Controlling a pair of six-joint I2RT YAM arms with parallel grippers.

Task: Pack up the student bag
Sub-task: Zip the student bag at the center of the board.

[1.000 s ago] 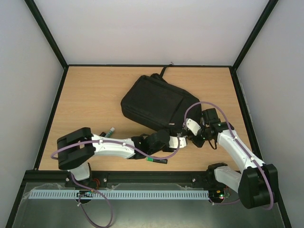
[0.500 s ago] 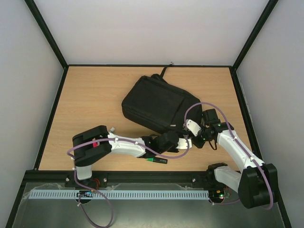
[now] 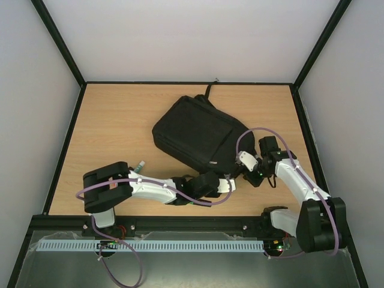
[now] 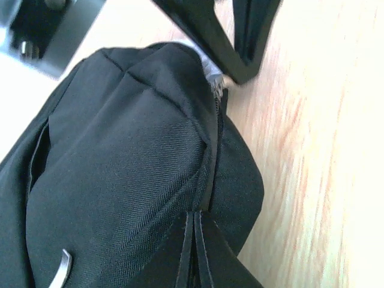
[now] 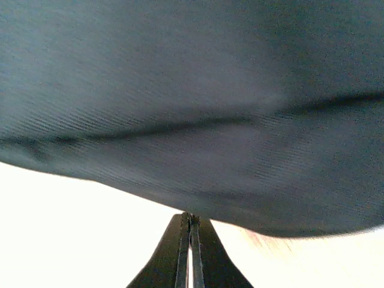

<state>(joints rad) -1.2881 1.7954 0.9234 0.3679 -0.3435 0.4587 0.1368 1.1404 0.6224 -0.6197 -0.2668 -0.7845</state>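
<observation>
The student bag (image 3: 197, 133), a large black backpack, lies flat in the middle of the table. My left gripper (image 3: 228, 185) is at its near right corner. In the left wrist view the bag (image 4: 126, 162) fills the left side and its zip seam (image 4: 211, 150) runs straight down into my left gripper (image 4: 198, 221), which is shut with its tips pinched on that seam. My right gripper (image 3: 247, 163) is shut against the same corner from the right. In the right wrist view its tips (image 5: 190, 217) meet the lower edge of the bag (image 5: 198, 102).
A pen with a green cap (image 3: 141, 163) lies on the table beside the left arm's elbow. The right gripper's black fingers (image 4: 237, 42) show at the top of the left wrist view, close to the zip's end. Black frame rails (image 3: 66, 150) border the table.
My left gripper has closed, from open to shut, on the zip seam. The left arm has shifted, and the bag and right gripper have moved slightly.
</observation>
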